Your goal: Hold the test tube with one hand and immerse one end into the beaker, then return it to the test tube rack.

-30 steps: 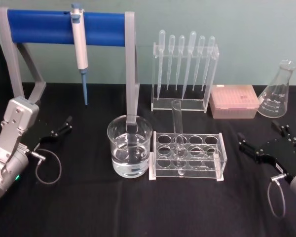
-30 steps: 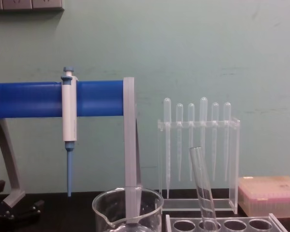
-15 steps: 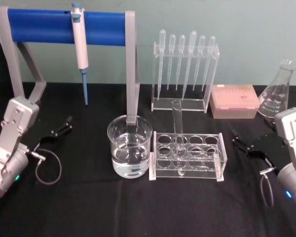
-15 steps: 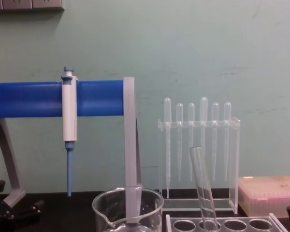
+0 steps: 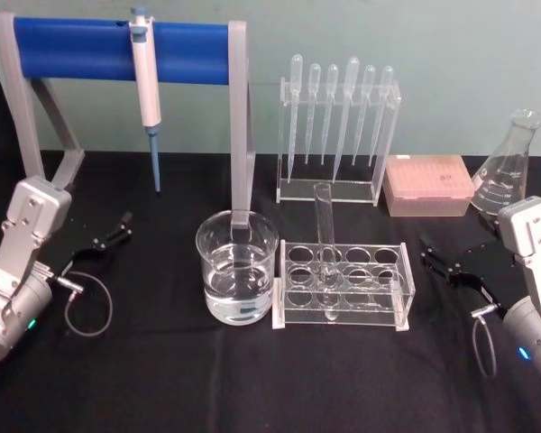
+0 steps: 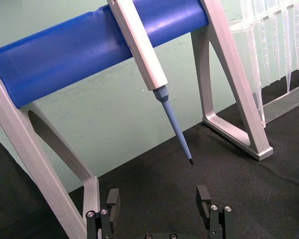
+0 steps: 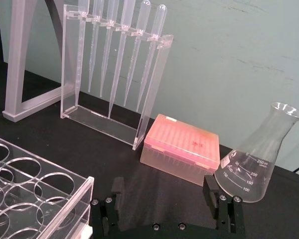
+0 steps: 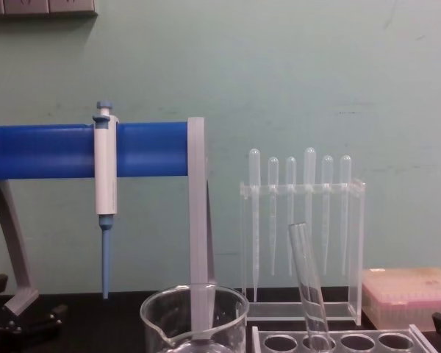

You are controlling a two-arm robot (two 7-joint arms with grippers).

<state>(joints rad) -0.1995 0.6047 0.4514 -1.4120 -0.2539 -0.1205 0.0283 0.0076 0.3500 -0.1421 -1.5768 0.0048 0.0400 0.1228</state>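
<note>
A black tabletop (image 5: 162, 379) holds a set of laboratory glassware. Near the middle stands the beaker (image 5: 237, 280), a wide clear glass partly filled with clear liquid. Just to its right sits a clear rack (image 5: 343, 285) with round holes. The test tube (image 5: 325, 248) stands in one of the rack's left-hand holes; in the chest view it leans slightly, its open rim tilted toward the left (image 8: 307, 287).

The right gripper (image 5: 439, 264) is to the right of the rack, low over the table, apart from the rack and the tube. Its black fingers (image 7: 111, 191) are spread wide, with nothing between them. In the right wrist view, a corner of the rack lies to the left of the gripper.

The left gripper (image 5: 113, 233) rests at the far left of the table, well apart from the beaker. Its fingers (image 6: 203, 195) are also spread, grasping nothing.

Behind the beaker rises a stand with a blue crossbar (image 5: 117, 50), from which a white-and-blue micropipette (image 5: 146, 95) hangs. Further back, to the right, a clear holder carries a row of plastic pipettes (image 5: 338, 117). Beside it sits a pink tip box (image 5: 429, 185), then a conical flask (image 5: 507, 167) at the far right
</note>
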